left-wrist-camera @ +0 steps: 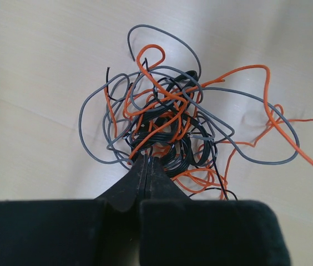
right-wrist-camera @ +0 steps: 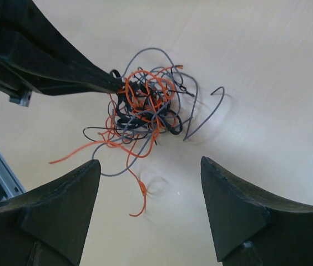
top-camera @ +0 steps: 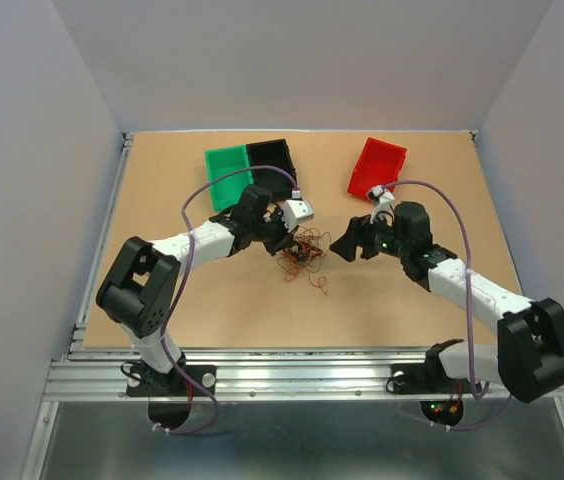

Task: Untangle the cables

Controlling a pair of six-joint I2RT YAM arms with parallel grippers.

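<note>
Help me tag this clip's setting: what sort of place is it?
Likely a robotics lab cell: plain walls enclose a wooden tabletop; left arm and right arm bolt to an aluminium rail.

White arms point(top-camera: 202, 240), black joints point(top-camera: 140, 290), purple-grey wiring point(top-camera: 183, 212)

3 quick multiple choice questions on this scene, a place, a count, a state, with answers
1. Where do the cables lie? A) in a bin B) on the table between the left gripper and right gripper C) off the table
2. How many bins? A) two B) three C) four
3. The right gripper is A) open B) shut on a wire C) shut, empty

Answers: 1 B, the tangle sits on bare wood between both. 2 B, green bin, black bin, red bin. 3 A, its fingers stand wide apart.
</note>
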